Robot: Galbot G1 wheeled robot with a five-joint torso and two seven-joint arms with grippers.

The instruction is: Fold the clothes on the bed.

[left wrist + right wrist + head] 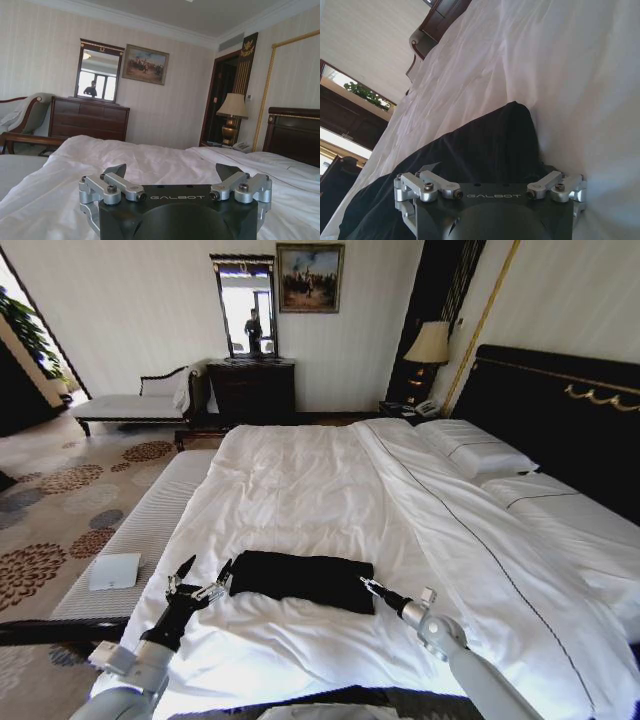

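The clothes, a black T-shirt (300, 580), lie folded into a long flat bundle on the near part of the bed (300, 475), on its white duvet. My left gripper (205, 576) hovers open just off the bundle's left end, holding nothing; in its wrist view the left gripper (172, 172) faces out over the duvet (150, 160). My right gripper (368, 586) sits at the bundle's right end. In the right wrist view the right gripper (490, 172) stands open low over the black fabric (485, 145), one finger on each side of the bundle's end.
A pale padded bench (140, 525) runs along the bed's left side with a white flat object (115, 571) on it. Pillows (470, 450) and the black headboard (560, 410) are at the right. A dresser (250, 390), chaise (130, 405) and lamp (430, 345) stand by the far wall.
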